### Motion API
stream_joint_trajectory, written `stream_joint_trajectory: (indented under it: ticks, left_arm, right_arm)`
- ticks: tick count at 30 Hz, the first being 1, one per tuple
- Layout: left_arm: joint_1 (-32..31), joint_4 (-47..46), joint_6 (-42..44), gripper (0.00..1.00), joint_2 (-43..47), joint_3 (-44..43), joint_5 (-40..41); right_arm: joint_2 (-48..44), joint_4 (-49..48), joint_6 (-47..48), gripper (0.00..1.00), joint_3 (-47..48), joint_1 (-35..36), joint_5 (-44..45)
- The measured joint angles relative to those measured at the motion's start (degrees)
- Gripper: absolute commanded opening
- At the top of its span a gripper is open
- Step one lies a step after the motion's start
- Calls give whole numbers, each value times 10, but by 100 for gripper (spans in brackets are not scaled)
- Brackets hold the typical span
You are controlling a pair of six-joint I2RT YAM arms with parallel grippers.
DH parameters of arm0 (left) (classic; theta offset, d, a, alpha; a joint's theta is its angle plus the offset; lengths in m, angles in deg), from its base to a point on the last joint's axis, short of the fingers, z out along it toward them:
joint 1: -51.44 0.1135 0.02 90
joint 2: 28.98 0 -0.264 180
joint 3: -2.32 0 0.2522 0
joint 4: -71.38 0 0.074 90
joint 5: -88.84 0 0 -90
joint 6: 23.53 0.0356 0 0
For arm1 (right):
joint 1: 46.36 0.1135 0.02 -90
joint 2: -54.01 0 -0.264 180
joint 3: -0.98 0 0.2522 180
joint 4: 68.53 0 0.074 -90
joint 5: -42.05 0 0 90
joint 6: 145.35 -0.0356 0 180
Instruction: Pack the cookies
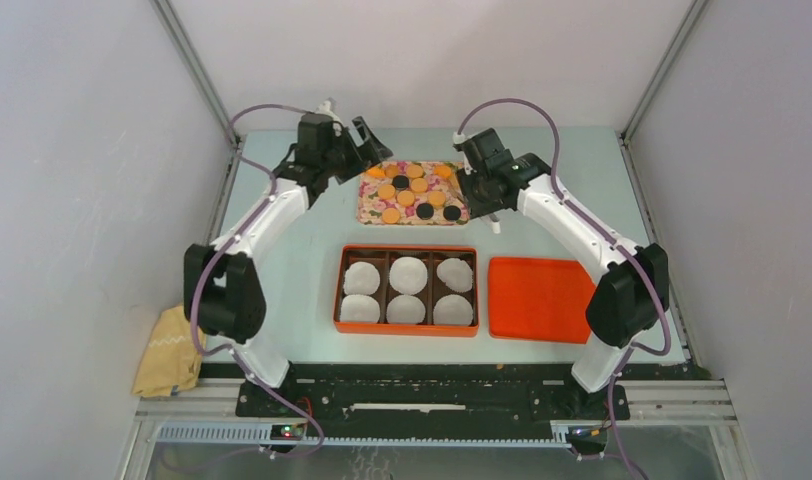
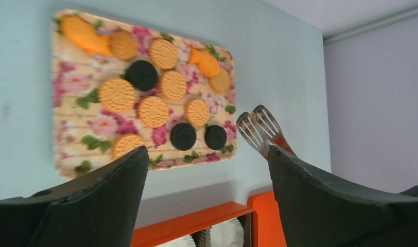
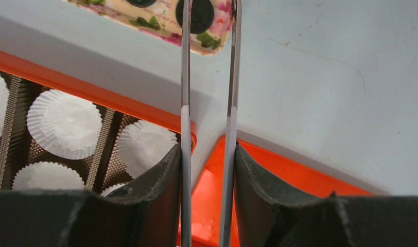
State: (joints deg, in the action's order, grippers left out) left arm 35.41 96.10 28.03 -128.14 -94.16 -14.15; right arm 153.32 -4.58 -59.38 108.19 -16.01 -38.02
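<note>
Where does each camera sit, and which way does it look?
Top external: above and behind the bases, looking down at the table; the left arm and right arm show whole.
Left wrist: on the left arm, looking past the open left hand at the cookies on the floral tray.
Right wrist: on the right arm, looking along the tongs held in the right hand, over the orange box.
Shared: both wrist views show the tray's corner, the tongs and the box.

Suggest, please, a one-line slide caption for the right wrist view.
Right claw shut on metal tongs, their arms framing a black cookie on the floral tray, beyond the liner-filled orange box.
</note>
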Motion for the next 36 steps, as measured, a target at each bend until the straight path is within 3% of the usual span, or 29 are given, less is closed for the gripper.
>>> stream_joint_trajectory:
  ticks: [7,13,36]
  left_arm:
    - [21,29,10,91,160,63,118]
    - [21,33,13,91,252,110,162]
    - [21,62,14,91,260,135,171]
  right_arm:
    - [18,-28,10,38,1,24,20]
    - [56,-43,12,39,-25,30,42]
    - [-2,-56,-10,43,-95,64,61]
